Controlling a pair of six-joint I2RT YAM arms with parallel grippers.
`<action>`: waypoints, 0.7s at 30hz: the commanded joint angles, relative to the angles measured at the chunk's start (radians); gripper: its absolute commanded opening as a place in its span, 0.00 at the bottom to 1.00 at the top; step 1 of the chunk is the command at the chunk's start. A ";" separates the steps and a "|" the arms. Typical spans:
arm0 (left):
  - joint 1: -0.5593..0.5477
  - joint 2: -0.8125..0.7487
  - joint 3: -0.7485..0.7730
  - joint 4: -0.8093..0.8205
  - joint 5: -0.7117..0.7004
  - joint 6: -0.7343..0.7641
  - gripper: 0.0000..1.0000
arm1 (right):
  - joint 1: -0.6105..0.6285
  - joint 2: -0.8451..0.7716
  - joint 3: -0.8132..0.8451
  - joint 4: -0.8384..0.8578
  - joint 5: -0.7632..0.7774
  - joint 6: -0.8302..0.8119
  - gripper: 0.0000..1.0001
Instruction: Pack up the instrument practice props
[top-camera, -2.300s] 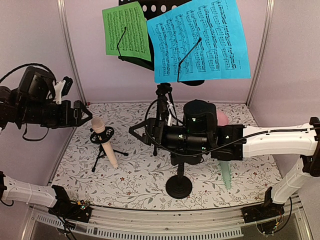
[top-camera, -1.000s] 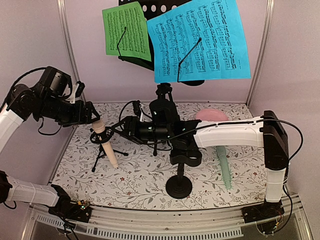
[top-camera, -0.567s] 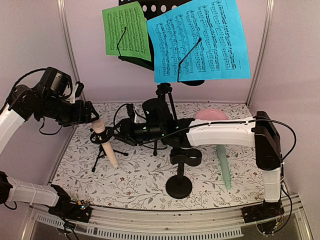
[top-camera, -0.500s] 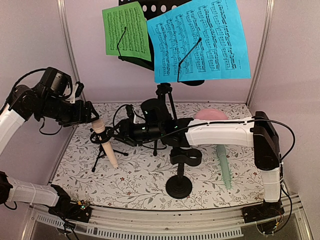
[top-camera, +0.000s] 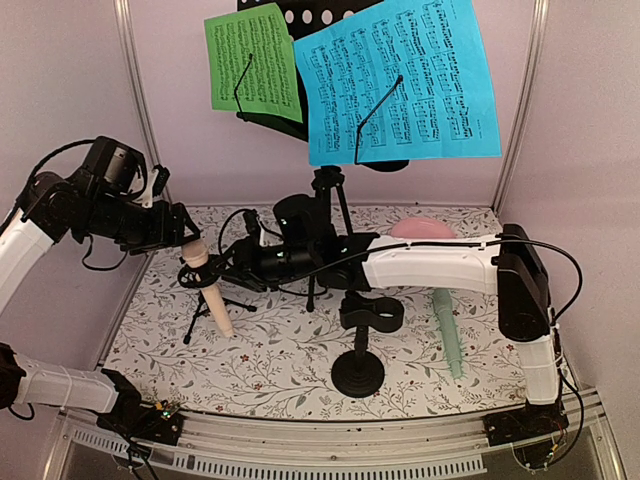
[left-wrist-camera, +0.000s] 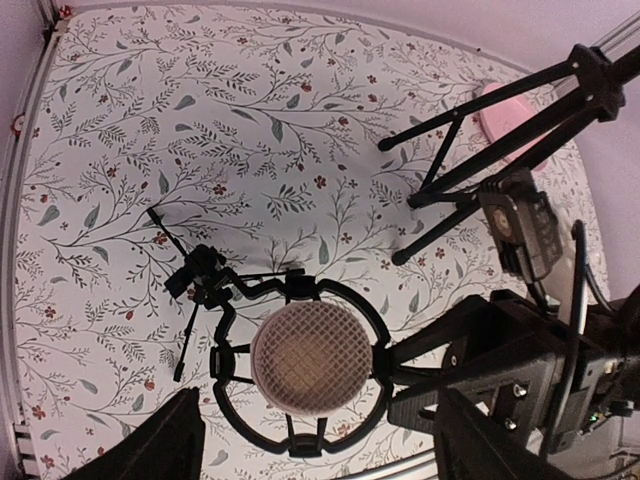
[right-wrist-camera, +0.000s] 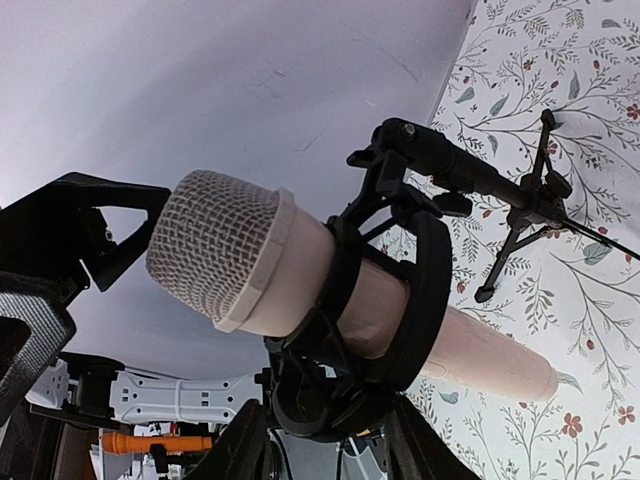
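The beige toy microphone (top-camera: 216, 308) stands tilted in a black mic holder (top-camera: 203, 272) on a small tripod at the left. My left gripper (top-camera: 188, 238) hovers open just above its mesh head (left-wrist-camera: 312, 358), one finger on each side. My right gripper (top-camera: 224, 262) reaches across from the right, its jaws pressed on the holder's ring (right-wrist-camera: 425, 270) below the microphone (right-wrist-camera: 230, 250). The mint microphone (top-camera: 450, 340) lies on the mat at the right. A second mic holder (top-camera: 362, 315) stands on a round base. The black music stand (top-camera: 330, 190) carries a green page (top-camera: 252, 62) and a blue page (top-camera: 400, 80).
A round pink plate (top-camera: 425, 228) lies at the back right, behind my right arm. The music stand's tripod legs (left-wrist-camera: 480, 170) spread over the mat just behind the beige microphone. Enclosure walls close in the left, back and right.
My right arm has stretched further left to the beige microphone's holder and its jaws have narrowed onto the ring. The left gripper has moved right and down to the microphone head.
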 joint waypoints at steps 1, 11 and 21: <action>0.018 0.001 0.002 0.026 0.017 0.000 0.80 | 0.002 0.037 0.047 -0.017 -0.021 -0.004 0.40; 0.021 -0.007 -0.019 0.036 0.036 0.001 0.79 | 0.005 0.042 0.057 -0.052 -0.009 0.009 0.34; 0.022 -0.001 -0.001 0.026 0.057 0.024 0.78 | -0.022 -0.002 0.052 -0.123 0.046 -0.038 0.32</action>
